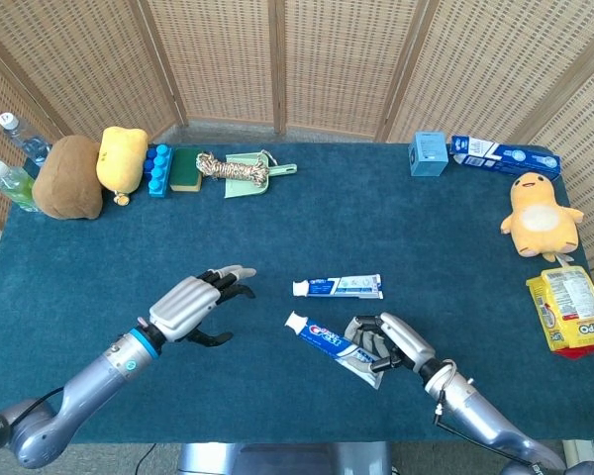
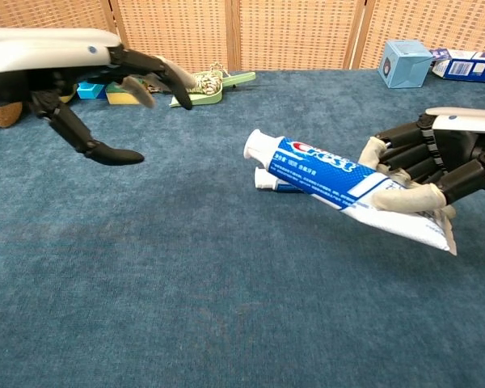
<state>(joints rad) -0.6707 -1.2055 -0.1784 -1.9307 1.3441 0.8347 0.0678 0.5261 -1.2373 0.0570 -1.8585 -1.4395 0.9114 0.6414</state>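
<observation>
Two toothpaste tubes counted. Blue-and-white Crest tube point(image 2: 339, 178), white cap leftward, gripped at crimped end by right hand point(image 2: 436, 170), raised over tabletop point(image 1: 277, 237). Second tube point(image 1: 338, 287) flat behind. Left hand point(image 1: 193, 305) empty, fingers spread.

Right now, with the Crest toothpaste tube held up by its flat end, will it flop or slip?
The Crest tube sticks out nearly straight from the right hand, so it is probably fairly stiff. Its glossy skin may slip. The round cap could let it roll if dropped.
</observation>
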